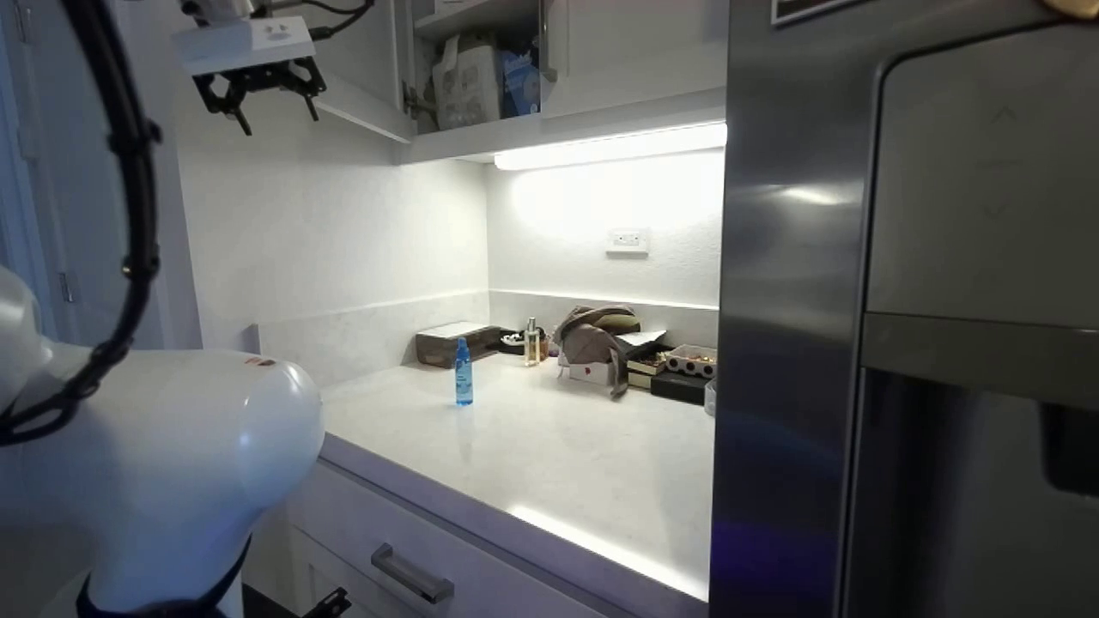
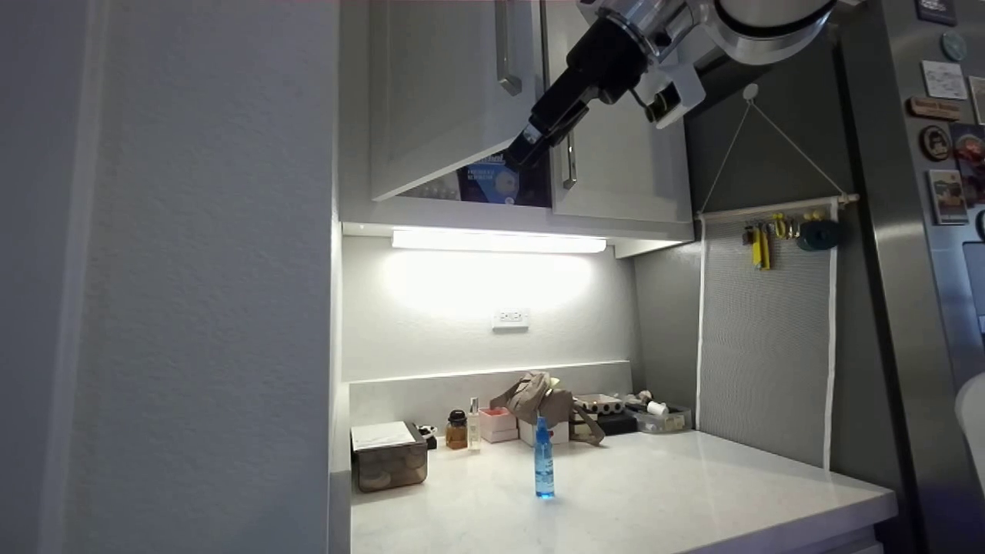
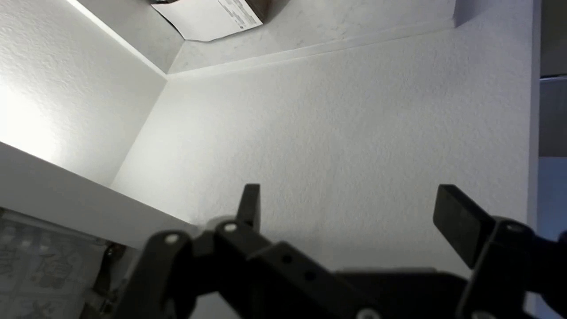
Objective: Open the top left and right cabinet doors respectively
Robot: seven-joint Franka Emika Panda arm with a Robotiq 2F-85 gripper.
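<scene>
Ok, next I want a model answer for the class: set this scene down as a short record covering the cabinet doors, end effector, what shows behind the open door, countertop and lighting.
Open: left cabinet door
Shut: right cabinet door, not yet opened
Grip: end effector, open and holding nothing
Visible inside: blue package, pale package
Surface: countertop, bearing an upright blue bottle and a brown box, among other items
Lighting: light strip above the countertop, lit
</scene>
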